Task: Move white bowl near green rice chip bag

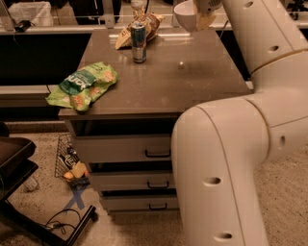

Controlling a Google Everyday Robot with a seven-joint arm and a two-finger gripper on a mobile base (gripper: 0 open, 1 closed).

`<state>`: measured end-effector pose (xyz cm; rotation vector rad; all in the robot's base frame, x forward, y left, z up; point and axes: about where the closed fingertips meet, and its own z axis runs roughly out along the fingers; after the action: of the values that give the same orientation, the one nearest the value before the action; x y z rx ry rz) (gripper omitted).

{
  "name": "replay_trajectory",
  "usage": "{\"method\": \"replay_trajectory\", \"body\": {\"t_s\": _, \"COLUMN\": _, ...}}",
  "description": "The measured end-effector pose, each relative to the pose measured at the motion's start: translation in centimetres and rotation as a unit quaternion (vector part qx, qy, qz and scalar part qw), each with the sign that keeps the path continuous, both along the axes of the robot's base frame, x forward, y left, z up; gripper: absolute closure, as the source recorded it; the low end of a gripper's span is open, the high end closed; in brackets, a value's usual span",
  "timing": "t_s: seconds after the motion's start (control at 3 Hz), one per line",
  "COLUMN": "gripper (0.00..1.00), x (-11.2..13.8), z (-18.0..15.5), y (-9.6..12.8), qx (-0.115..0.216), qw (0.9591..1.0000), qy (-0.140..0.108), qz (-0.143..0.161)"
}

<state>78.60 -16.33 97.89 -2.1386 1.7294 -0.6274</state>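
The white bowl (184, 14) hangs in the air above the far right part of the brown table (192, 81), held at its right rim by my gripper (202, 18) at the top of the view. The gripper is shut on the bowl's rim. The green rice chip bag (83, 84) lies at the table's near left corner, partly hanging over the edge, far from the bowl.
A blue and silver can (138, 42) stands at the table's far middle, with a brown and tan snack bag (139, 26) behind it. My white arm (250, 120) fills the right side. Drawers (130, 149) sit below the table; a wire basket (72, 163) is on the floor.
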Motion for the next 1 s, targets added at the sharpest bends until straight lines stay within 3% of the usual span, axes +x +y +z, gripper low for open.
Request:
{"method": "replay_trajectory", "body": {"t_s": 0.33, "gripper": 1.0, "x": -4.5, "z": 2.0, "y": -0.4, "qx": 0.022, "qw": 0.9997, "qy": 0.013, "qz": 0.005}}
{"method": "replay_trajectory", "body": {"t_s": 0.67, "gripper": 1.0, "x": -9.6, "z": 6.0, "y": -0.8, "qx": 0.072, "qw": 0.9969, "qy": -0.024, "qz": 0.019}}
{"method": "replay_trajectory", "body": {"t_s": 1.0, "gripper": 1.0, "x": -14.0, "z": 6.6, "y": 0.5, "qx": 0.122, "qw": 0.9886, "qy": -0.051, "qz": 0.072}}
